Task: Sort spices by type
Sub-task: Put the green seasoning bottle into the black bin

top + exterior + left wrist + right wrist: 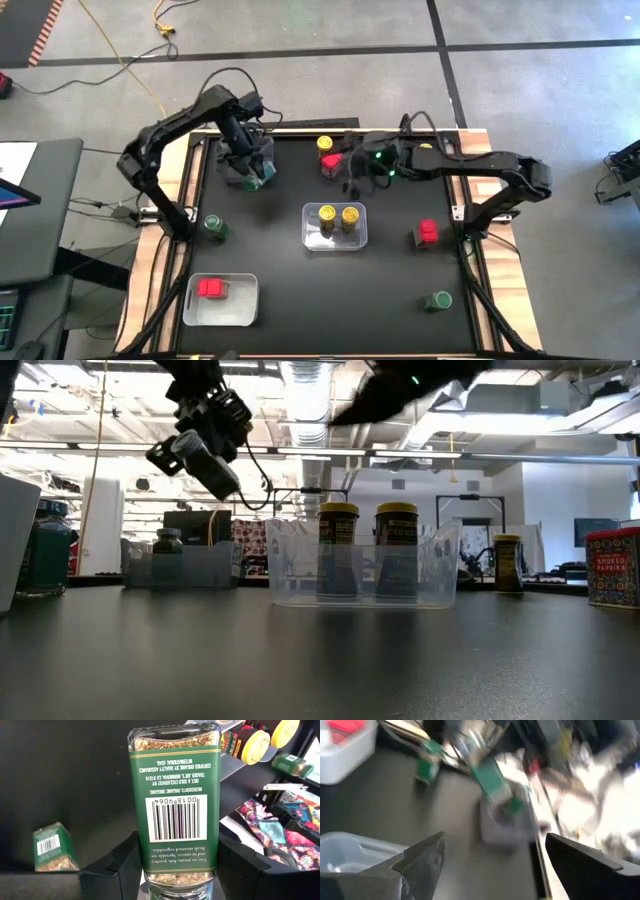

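Black table (300,290): left gripper (256,176) clamps green-lidded jar (173,810) over grey bin (240,180); right gripper (352,182) wide

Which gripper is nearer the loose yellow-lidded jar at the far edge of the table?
Right. The right gripper, open, hovers just beside the yellow-lidded jar. The left gripper is farther off over the grey bin, holding a green jar.

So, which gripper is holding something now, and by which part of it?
The left gripper holds a green-labelled spice jar by its lid end, above the grey bin. The right gripper is open and holds nothing.
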Available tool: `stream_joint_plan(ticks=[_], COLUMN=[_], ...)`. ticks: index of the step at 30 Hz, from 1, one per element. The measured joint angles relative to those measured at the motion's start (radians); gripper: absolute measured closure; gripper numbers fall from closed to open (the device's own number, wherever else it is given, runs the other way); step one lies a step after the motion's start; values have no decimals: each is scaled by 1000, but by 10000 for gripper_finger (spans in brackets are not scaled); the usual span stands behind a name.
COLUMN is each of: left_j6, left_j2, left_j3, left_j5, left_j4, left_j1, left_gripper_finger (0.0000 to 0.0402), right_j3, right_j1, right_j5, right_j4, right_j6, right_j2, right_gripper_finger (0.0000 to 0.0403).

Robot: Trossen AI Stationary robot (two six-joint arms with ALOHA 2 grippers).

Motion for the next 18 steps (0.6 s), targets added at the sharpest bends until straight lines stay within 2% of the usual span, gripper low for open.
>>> stream_joint_plan(ticks=[5,12,18], left_j6=[-27,-72,-53], left_j2=[13,8,8], left_j3=[0,0,0], left_j5=[-13,-36,-42], left_j4=[-2,-4,-3], left_j1=[-3,-15,-39], left_gripper_finger=[197,197,197], right_j3=[159,377,490], right_j1=[51,56,51], right_j5=[9,31,32], right_j4=[-3,-5,-24], right_j6=[-85,-153,-163], right_j2=[162,390,505], right_gripper_finger=[33,33,33])
